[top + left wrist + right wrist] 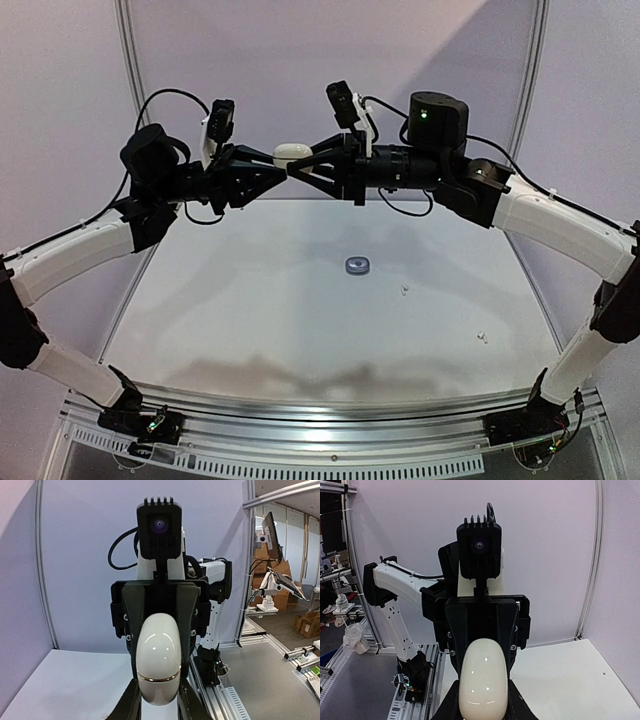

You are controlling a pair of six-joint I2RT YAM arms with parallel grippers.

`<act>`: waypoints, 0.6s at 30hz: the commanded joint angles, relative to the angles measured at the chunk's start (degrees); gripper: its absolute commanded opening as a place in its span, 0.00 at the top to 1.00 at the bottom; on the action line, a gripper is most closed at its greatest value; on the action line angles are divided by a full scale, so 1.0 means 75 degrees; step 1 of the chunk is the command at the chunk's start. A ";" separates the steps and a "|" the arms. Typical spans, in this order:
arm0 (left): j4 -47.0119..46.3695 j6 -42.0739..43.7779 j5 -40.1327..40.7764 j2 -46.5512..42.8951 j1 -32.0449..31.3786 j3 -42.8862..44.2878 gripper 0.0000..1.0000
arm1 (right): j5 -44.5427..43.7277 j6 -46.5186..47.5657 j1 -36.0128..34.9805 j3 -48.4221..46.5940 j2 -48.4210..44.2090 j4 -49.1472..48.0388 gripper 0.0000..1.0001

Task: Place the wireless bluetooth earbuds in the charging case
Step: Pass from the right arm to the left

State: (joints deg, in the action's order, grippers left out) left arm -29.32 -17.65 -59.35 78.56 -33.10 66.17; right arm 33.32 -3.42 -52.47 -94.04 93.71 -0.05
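Observation:
A white pebble-like charging case [292, 153] hangs in mid-air above the far side of the table, held between both grippers, which meet tip to tip. My left gripper [281, 169] is shut on it from the left and my right gripper [300, 169] from the right. In the left wrist view the case [159, 655] shows a gold seam and sits between my fingers [131, 706]. In the right wrist view the case [483, 680] fills the gap between my jaws. Two tiny white earbuds [404, 290] [481, 337] lie on the table right of centre. The dark earbuds are not visible.
A small dark grey-purple case [357, 265] lies near the table's middle. The white table [250, 310] has a metal rail along its near edge [320, 440] and purple walls behind it.

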 commanded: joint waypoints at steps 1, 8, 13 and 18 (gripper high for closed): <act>-0.0129 0.0174 -0.0216 0.0011 -0.0122 0.0087 1.00 | -0.0523 0.0166 -0.0096 -0.0067 0.0275 0.0406 0.93; -0.0099 0.0536 -0.0073 -0.0158 -0.0110 -0.0106 1.00 | -0.0769 0.0187 -0.0089 0.0099 0.0101 0.0282 0.42; 0.0036 0.0680 -0.0004 -0.0249 -0.0110 -0.0223 1.00 | -0.0782 0.0186 -0.0092 0.0277 -0.0166 0.0223 0.38; 0.0486 0.1179 0.0205 -0.0292 -0.0110 -0.0224 1.00 | -0.0470 0.0319 -0.0092 0.0198 -0.0438 0.0676 0.41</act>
State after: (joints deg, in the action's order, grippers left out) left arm -28.14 -12.45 -59.20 77.91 -33.15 64.99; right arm 29.08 -2.13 -52.82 -92.88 93.21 1.56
